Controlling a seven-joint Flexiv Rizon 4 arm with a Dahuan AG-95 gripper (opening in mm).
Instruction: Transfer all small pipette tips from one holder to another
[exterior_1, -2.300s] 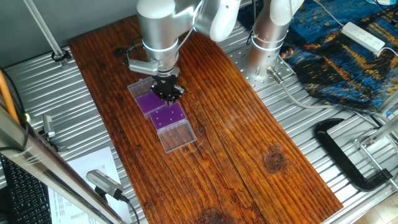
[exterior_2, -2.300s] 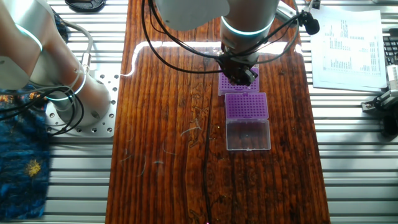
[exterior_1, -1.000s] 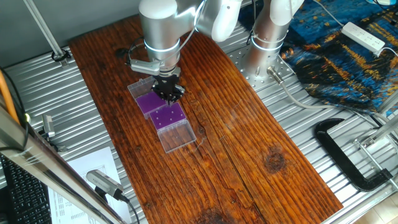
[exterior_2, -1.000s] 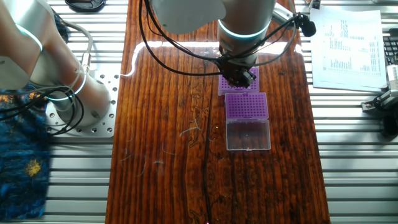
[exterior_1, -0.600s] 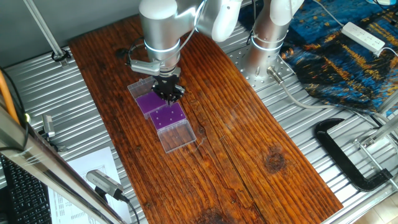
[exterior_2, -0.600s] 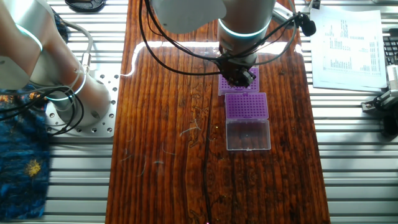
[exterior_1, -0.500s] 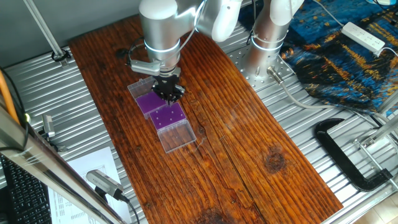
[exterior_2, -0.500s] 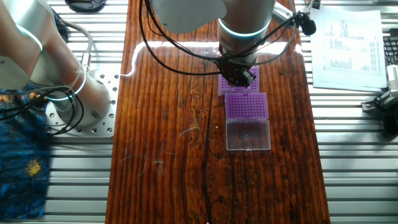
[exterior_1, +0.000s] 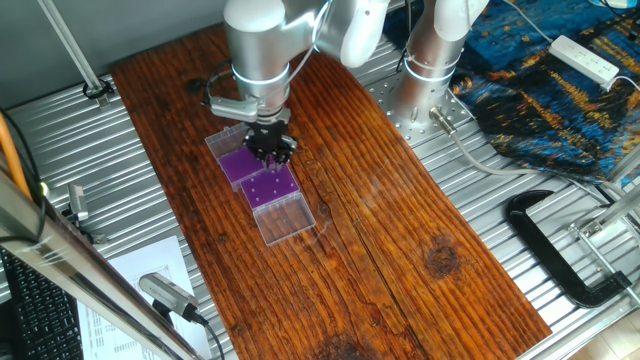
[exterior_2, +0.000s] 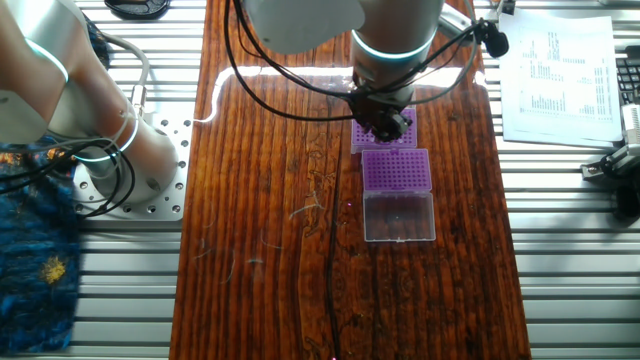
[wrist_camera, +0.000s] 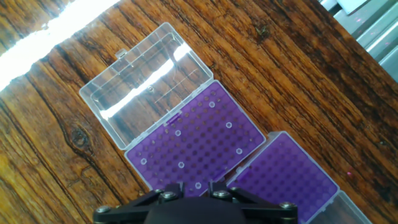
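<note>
The gripper (exterior_1: 271, 146) hangs low over the two purple racks on the wooden table (exterior_1: 400, 210), near the far end of the board and toward its left long edge in the one fixed view. In the hand view only the black finger bases show at the bottom edge, close together; whether the tips pinch anything I cannot tell.

The nearer rack (wrist_camera: 196, 146) is a flat purple grid of round holes with a clear hinged lid (wrist_camera: 146, 78) lying open flat beside it. The small pipette tips (wrist_camera: 210, 104) sit scattered in that grid as tiny whitish rings. The second rack (wrist_camera: 286, 177) lies just beside it, corner to corner, its holes looking unfilled where visible.

The table is dark, strongly grained plank with a knot near the lid. Bare wood stretches from the racks toward the near end and the right long edge. Beyond the board lies ribbed metal decking (exterior_2: 570, 260), with printed paper (exterior_2: 555, 70) past one side
</note>
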